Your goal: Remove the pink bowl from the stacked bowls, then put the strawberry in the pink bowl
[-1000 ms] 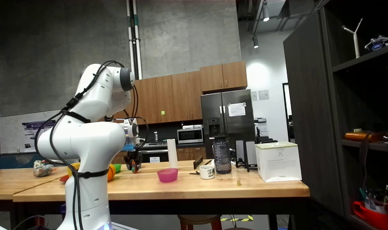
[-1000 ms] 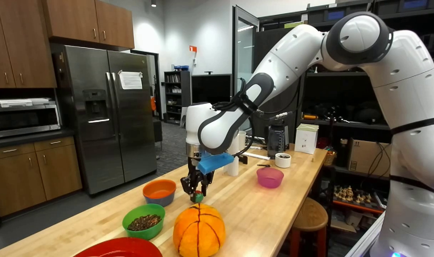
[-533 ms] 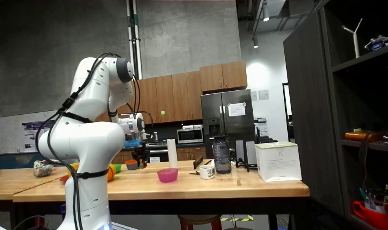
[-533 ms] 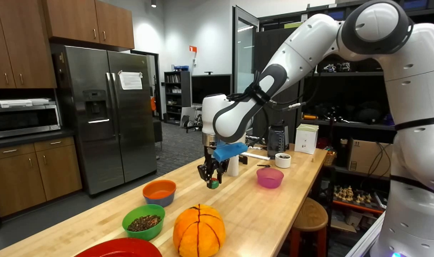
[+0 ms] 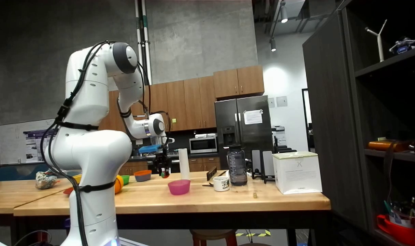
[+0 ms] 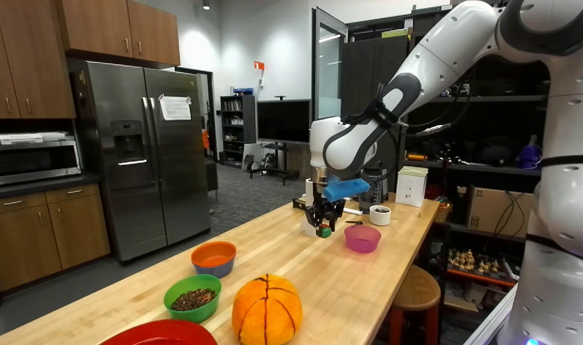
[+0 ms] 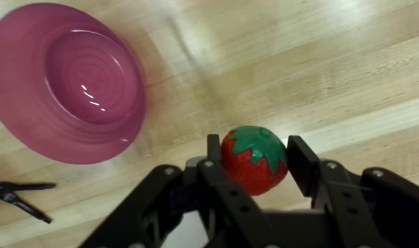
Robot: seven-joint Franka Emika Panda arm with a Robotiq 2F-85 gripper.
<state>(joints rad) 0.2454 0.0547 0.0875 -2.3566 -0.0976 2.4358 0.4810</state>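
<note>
One wooden table (image 5: pixel 279 202) bears the pink bowl (image 5: pixel 179 188), fridge (image 5: pixel 248 136) beyond.

On the table (image 5: pixel 207 201) before me, the cup (image 5: pixel 221 184) stands near the bottle (image 5: pixel 238 167). The ball (image 6: pixel 267 311) rests near the red dish (image 6: pixel 162 334). The fridge (image 6: pixel 128 187) is closed.

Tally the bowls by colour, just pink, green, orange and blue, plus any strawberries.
Pink bowl: 1
Green bowl: 1
Orange bowl: 1
Blue bowl, beneath the orange one: 1
Strawberry, held by the tool: 1
Total: 5
</note>
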